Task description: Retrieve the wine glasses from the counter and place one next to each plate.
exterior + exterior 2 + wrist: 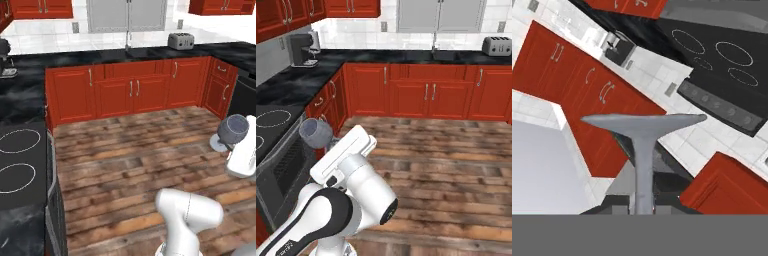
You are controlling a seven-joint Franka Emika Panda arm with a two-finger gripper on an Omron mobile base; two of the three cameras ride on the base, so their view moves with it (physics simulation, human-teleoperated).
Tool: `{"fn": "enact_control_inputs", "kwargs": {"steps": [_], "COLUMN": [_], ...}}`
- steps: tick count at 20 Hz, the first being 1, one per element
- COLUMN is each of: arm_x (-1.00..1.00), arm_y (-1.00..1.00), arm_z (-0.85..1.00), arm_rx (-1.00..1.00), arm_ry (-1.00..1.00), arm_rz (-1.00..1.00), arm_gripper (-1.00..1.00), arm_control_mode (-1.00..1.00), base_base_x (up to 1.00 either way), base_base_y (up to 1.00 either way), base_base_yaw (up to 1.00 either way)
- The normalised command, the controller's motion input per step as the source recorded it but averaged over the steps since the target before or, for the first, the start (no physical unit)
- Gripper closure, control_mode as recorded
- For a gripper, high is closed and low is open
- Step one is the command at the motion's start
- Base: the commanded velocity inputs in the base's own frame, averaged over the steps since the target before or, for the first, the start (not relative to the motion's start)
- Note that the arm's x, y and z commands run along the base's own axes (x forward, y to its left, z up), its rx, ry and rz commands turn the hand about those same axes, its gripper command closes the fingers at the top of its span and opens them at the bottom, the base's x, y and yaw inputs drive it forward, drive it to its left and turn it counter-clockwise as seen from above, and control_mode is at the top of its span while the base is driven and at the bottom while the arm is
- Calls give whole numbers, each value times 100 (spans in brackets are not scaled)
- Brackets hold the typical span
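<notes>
The pincer [643,210] is clamped on the stem of a smoky-grey wine glass [233,129]. The glass lies tilted sideways above the wooden floor [140,150], its round foot [643,122] just beyond the pincer's tips.

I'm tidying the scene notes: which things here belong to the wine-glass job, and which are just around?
Job: wine glass, held by the stem in the gripper; counter.
Just around: toaster, coffee machine, stovetop.

wine glass [233,128]: smoky translucent glass | counter [150,54]: glossy black marble | floor [150,145]: rough wood planks
</notes>
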Motion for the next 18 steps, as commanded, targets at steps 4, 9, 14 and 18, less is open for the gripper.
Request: {"fn": "enact_control_inputs", "kwargs": {"steps": [4, 9, 14, 18], "arm_x": [0, 0, 0, 0], "arm_y": [0, 0, 0, 0], "arm_z": [0, 0, 0, 0], "arm_rx": [0, 0, 0, 0], "arm_ry": [0, 0, 0, 0], "arm_rz": [0, 0, 0, 0], "arm_gripper": [100, 100, 100, 100], "arm_control_mode": [100, 100, 100, 100], "base_base_x": [99, 59, 3, 0], "base_base_y": [-74, -93, -49, -2], "base_base_yaw": [-4, -45, -83, -100]}}
